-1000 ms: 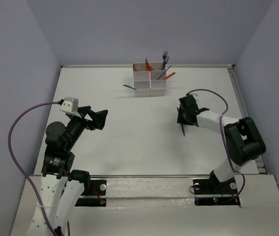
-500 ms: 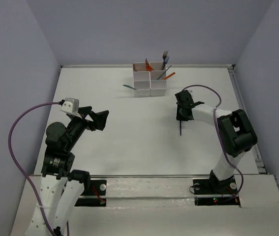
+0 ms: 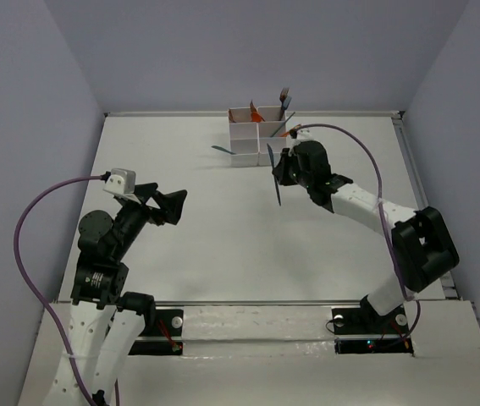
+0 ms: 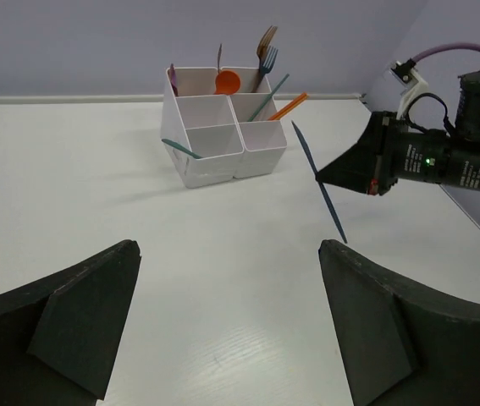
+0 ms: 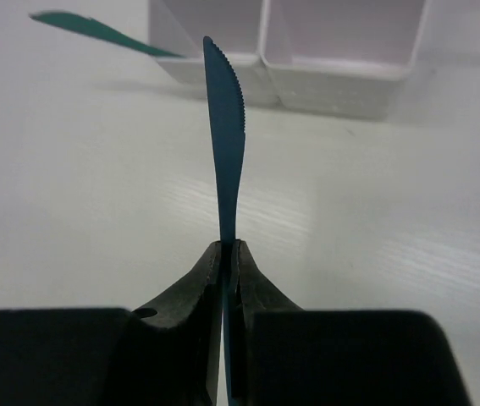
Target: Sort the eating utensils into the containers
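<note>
- Right tool (image 5: 225, 249): pinches teal knife (image 5: 225, 127) by handle, blade out front.
- Now sits just beside containers (image 3: 246, 157), up from middle of bench (image 3: 223, 245) a second ago; points to drop-in next.
- Left tool (image 4: 227, 262): gapes wide, holds nothing.
</note>
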Controlling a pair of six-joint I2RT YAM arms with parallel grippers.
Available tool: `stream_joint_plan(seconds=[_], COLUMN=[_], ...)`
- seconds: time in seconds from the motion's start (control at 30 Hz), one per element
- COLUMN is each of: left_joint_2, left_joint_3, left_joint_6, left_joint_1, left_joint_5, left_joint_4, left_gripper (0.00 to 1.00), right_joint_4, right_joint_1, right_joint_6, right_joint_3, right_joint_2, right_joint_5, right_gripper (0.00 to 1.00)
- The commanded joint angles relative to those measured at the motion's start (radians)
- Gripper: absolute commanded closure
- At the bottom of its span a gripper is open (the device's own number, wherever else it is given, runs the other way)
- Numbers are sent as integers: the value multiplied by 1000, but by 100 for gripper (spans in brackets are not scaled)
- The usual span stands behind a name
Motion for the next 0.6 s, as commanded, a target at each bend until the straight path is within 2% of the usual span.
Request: stream_joint_plan(seconds=[0.0,0.17,0.37,0.57], left_joint_2=[-5,10,16,30], left_joint_3=[18,18,19,21], left_joint_6=[1,2,4,7], left_joint_1=[3,12,12,22], left_joint_5=[4,9,3,6], left_joint_4=[42,42,42,42], left_gripper=[1,1,1,1], right_joint_4=[355,596,641,655], right_joint_1=[38,48,48,48], right_joint_6=[-95,-180,-238,-296], right_joint_3=[152,324,618,762], right_joint_2=[133,323,566,716], right_joint_5=[-32,-43,-43,-43], right_gripper=[93,93,93,93])
